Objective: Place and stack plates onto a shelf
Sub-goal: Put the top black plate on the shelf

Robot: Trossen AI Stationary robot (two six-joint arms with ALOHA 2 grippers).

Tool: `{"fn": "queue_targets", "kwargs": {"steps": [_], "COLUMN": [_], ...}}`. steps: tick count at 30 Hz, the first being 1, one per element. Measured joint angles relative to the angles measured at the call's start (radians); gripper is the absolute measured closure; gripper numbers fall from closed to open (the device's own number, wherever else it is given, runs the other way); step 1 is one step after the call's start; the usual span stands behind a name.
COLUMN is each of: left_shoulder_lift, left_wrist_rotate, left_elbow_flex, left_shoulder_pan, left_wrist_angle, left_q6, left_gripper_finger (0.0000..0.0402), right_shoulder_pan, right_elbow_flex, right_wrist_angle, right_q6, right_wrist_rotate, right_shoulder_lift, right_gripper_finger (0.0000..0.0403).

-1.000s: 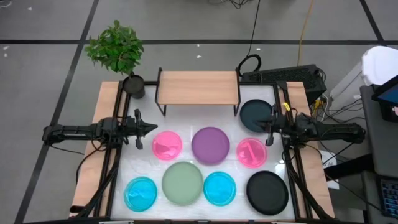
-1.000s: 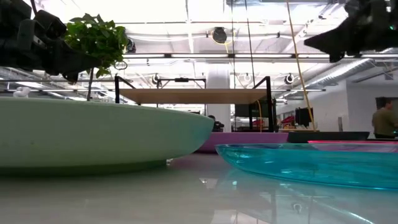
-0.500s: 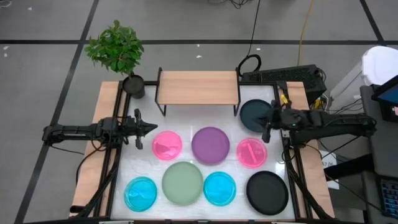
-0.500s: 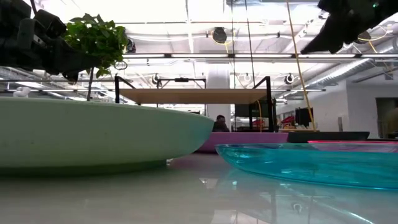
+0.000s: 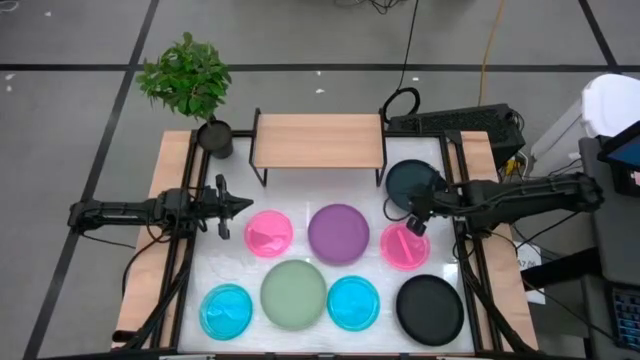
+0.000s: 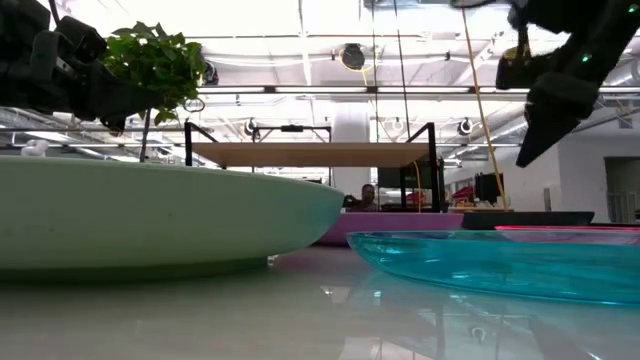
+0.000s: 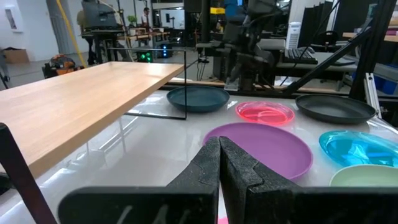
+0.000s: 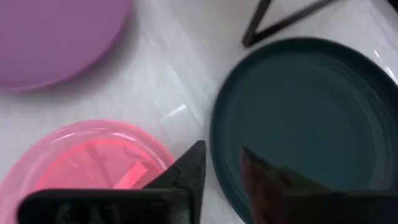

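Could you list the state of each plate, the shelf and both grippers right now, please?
shelf: bare, no plates on it.
dark teal plate: flat on the table beside the shelf.
other seven plates: flat on the table, unstacked.
right gripper: fingers slightly apart, empty, above the dark teal plate's rim.
left gripper: shut, empty, by a pink plate.

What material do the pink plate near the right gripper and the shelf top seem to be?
Pink plate: likely translucent glossy plastic; the white table shows through and it glints. Shelf: the top looks like light matte wood with faint grain, on thin black legs, probably metal.
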Motion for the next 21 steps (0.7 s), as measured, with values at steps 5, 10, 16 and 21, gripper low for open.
{"fn": "queue_targets", "kwargs": {"steps": [5,10,16,21], "left_shoulder_lift": [0.000,0.000,0.000,0.000], "left_wrist_rotate": [-0.004,-0.005,-0.005,-0.005], "left_elbow_flex": [0.000,0.000,0.000,0.000], "left_shoulder_pan": [0.000,0.000,0.000,0.000], "left_wrist_angle": [0.000,0.000,0.000,0.000], "left_q6": [0.001,0.001,0.000,0.000], "left_gripper_finger": [0.0398,0.0398,0.0398,0.0398], "right_shoulder_pan": [-0.042,-0.062,-0.061,-0.062], "right_elbow_flex": [0.000,0.000,0.000,0.000], "right_wrist_angle": [0.004,0.047,0.065,0.064], "right_q6": [-0.031,-0.110,-0.135,-0.136], "right_wrist_rotate": [-0.016,-0.030,-0.055,-0.053], "right_shoulder_lift": [0.073,0.149,0.246,0.313], "right_gripper_finger": [0.0257,0.0211,0.0196,0.0197]}}
